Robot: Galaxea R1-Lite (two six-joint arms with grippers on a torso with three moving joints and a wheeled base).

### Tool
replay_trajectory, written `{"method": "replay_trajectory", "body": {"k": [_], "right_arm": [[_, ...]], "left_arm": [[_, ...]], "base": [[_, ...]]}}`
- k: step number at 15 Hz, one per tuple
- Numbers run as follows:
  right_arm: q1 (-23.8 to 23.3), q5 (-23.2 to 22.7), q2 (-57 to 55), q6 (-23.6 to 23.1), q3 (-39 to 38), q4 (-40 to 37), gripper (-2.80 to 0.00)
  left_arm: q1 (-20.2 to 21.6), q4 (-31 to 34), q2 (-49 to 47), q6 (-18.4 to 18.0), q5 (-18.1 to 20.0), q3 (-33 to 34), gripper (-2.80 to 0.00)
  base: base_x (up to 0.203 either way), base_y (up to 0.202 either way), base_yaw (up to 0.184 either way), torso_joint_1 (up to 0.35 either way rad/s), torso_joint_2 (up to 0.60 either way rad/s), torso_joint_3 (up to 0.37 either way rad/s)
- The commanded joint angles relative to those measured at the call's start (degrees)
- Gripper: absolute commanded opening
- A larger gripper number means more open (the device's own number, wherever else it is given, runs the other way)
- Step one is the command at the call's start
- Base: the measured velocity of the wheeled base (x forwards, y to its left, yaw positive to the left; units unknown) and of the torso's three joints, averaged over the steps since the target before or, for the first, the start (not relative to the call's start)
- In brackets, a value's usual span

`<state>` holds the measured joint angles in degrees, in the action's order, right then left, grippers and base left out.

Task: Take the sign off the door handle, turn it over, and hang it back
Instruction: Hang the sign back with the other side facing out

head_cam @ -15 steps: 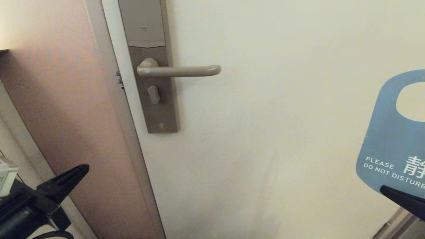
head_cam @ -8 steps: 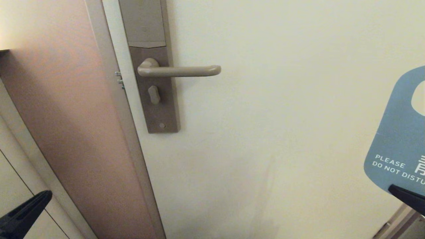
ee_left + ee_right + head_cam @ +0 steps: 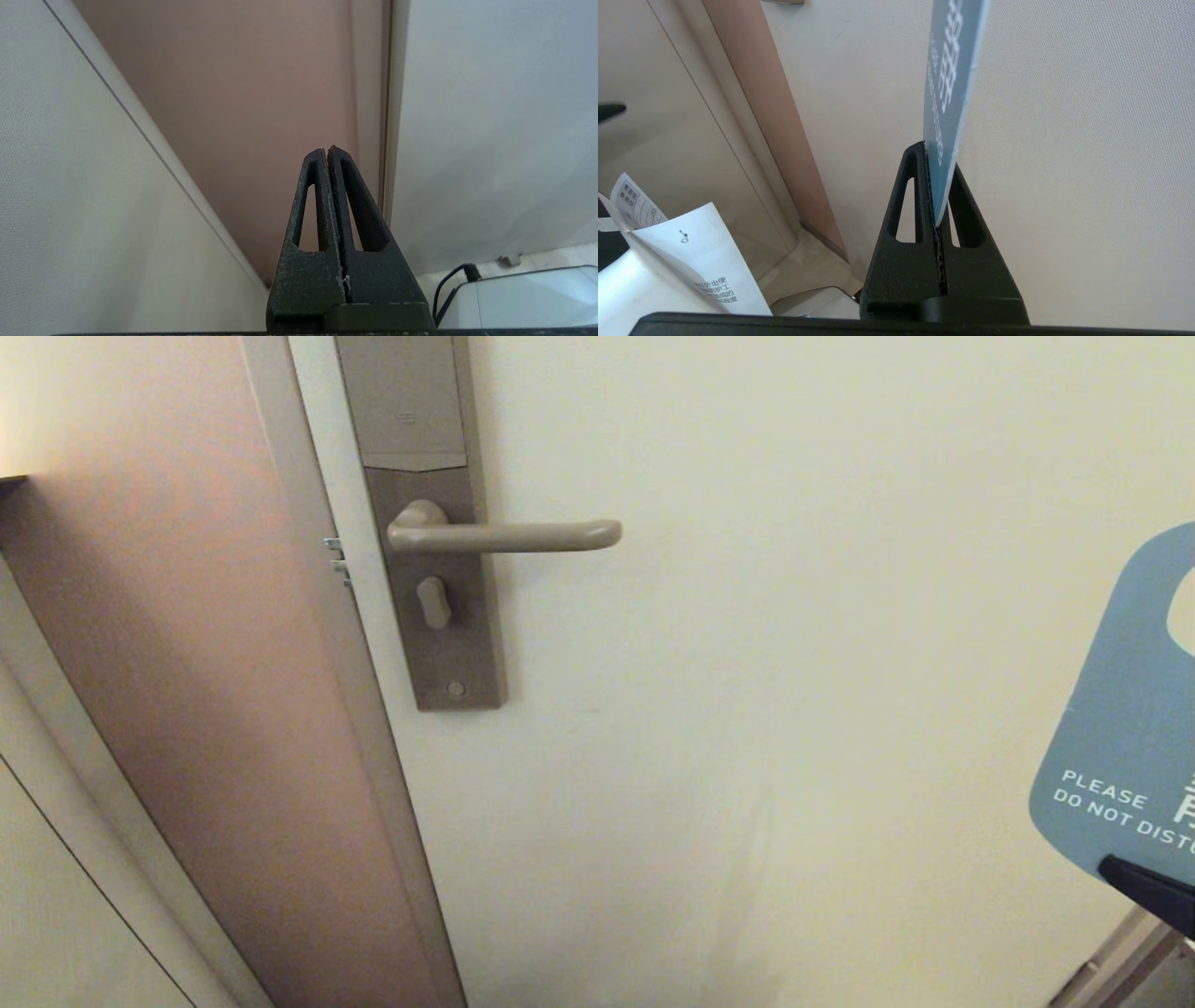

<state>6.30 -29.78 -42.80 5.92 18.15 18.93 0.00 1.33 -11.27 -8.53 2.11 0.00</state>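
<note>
The sign (image 3: 1116,728) shows its blue "PLEASE DO NOT DISTURB" face at the right edge of the head view, held upright in front of the door, well right of and lower than the door handle (image 3: 504,535). My right gripper (image 3: 1120,873) is shut on the sign's lower edge. In the right wrist view the sign (image 3: 953,70) stands edge-on out of the right gripper (image 3: 936,161). The handle is bare, a beige lever pointing right. My left gripper (image 3: 327,151) is shut and empty, low beside the door frame and out of the head view.
A tall brown backplate (image 3: 439,635) with a thumb-turn carries the handle at the cream door's (image 3: 794,728) left edge. The pinkish-brown frame panel (image 3: 187,663) lies left of it. A printed white paper (image 3: 700,261) and my pale base (image 3: 518,298) sit low down.
My left gripper has dropped out of the head view at the lower left. The right gripper with the sign has shifted slightly to the right. The handle has not moved.
</note>
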Motion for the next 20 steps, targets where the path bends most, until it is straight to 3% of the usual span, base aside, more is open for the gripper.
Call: {"method": "replay_trajectory", "body": {"k": [1, 5, 20], "right_arm": [[0.0, 0.2, 0.0, 0.1, -0.1, 0.1, -2.8], [0.0, 0.7, 0.0, 0.1, -0.2, 0.1, -2.8], [0.0, 1.5, 3.7, 0.3, -2.4, 0.1, -2.8]], "left_arm": [[-0.1, 0.3, 3.6, 0.0, 0.1, 0.0, -2.8], [0.0, 0.4, 11.3, 0.2, 0.4, 0.0, -2.8], [0.0, 0.4, 11.3, -0.1, 0.2, 0.0, -2.8]], "base": [[0.0, 0.0, 0.0, 0.0, 0.0, 0.0], [0.0, 0.0, 0.0, 0.0, 0.0, 0.0], [0.0, 0.0, 0.0, 0.0, 0.0, 0.0]]}}
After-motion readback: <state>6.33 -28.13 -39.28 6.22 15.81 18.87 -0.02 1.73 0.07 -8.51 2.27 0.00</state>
